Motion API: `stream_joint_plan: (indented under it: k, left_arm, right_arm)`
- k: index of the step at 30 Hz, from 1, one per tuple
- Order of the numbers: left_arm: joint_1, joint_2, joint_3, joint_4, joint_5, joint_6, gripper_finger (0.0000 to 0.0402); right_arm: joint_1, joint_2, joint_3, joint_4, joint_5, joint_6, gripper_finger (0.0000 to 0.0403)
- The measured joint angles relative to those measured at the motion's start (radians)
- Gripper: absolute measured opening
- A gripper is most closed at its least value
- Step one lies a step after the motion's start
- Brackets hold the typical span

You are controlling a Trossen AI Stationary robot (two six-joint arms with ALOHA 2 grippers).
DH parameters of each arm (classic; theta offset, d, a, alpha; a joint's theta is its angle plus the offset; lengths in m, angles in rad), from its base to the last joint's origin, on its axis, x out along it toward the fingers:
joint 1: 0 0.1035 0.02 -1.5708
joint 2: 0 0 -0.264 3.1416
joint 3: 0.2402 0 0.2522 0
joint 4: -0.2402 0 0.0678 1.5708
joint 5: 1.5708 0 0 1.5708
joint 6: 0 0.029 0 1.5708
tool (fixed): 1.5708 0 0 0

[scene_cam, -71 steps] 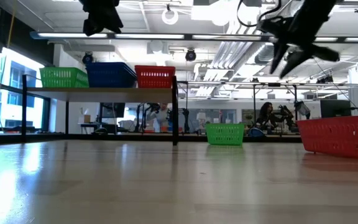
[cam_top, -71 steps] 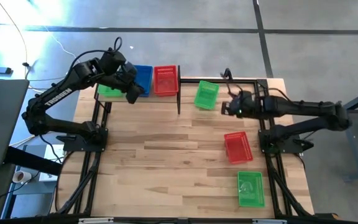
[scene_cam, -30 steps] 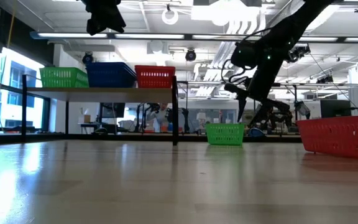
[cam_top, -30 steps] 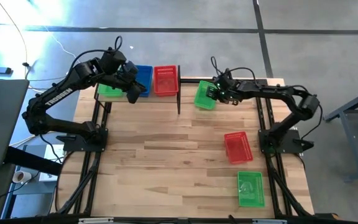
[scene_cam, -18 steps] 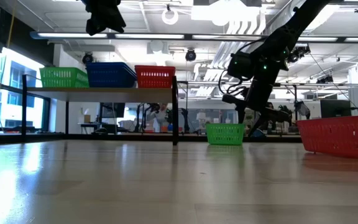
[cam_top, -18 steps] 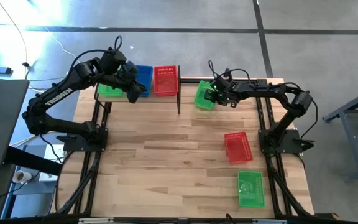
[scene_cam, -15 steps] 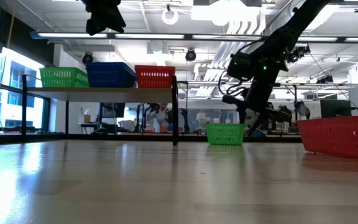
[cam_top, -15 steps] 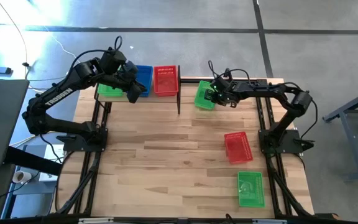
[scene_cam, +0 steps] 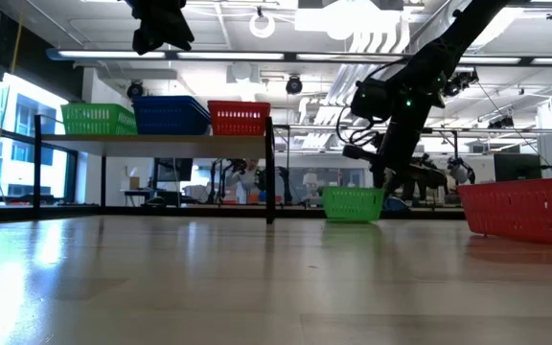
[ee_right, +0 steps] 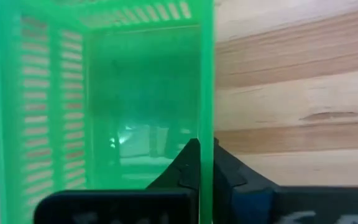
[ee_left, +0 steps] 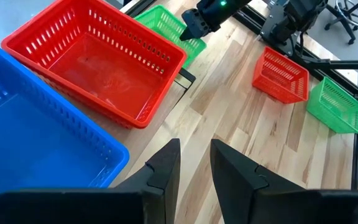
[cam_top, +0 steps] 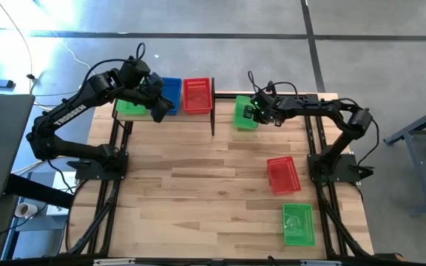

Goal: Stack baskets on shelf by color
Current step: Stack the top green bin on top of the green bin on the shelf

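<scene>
Right gripper (cam_top: 256, 113) has just closed on the near wall of a green basket (cam_top: 244, 112), which has shifted and tipped slightly on the table just right of the shelf (scene_cam: 161, 142). The grasp looks made; lifting comes next. Left gripper (cam_top: 156, 112) still hovers over the shelf's baskets, fingers slightly apart, holding nothing.

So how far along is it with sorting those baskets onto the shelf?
Partly there. On the shelf sit a green basket, a blue basket and a red basket, side by side. In hand: the right pincer is shut on the wall of another green basket on the table. Left on the table: a red one and a green one. The left pincer hangs above the shelf.
</scene>
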Motion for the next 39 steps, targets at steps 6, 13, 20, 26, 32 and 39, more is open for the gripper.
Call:
stream_joint_plan:
  k: [6, 13, 20, 26, 32, 39]
  left_arm:
    - [0.000, 0.000, 0.000, -0.001, -0.064, -0.094, 0.0081]
    - [0.001, 0.000, 0.000, -0.011, -0.123, -0.113, 0.0096]
    - [0.000, 0.000, 0.000, -0.040, -0.120, -0.196, 0.0143]
    - [-0.006, 0.000, 0.000, -0.039, -0.116, -0.266, 0.0160]
    - [-0.071, 0.000, 0.000, -0.039, -0.175, -0.338, 0.0160]
    - [-0.169, 0.000, 0.000, -0.035, -0.306, -0.417, 0.0160]
  right_arm:
    - [0.053, -0.067, 0.000, -0.008, 0.059, 0.004, 0.0000]
    - [0.146, -0.171, 0.000, -0.028, 0.139, 0.006, 0.0000]
    - [0.255, -0.278, 0.000, -0.088, 0.265, 0.046, 0.0000]
    - [0.344, -0.360, 0.000, -0.102, 0.352, 0.040, 0.0000]
    - [0.428, -0.403, 0.001, -0.094, 0.422, -0.023, 0.0000]
    - [0.514, -0.402, 0.049, -0.102, 0.495, -0.100, 0.0000]
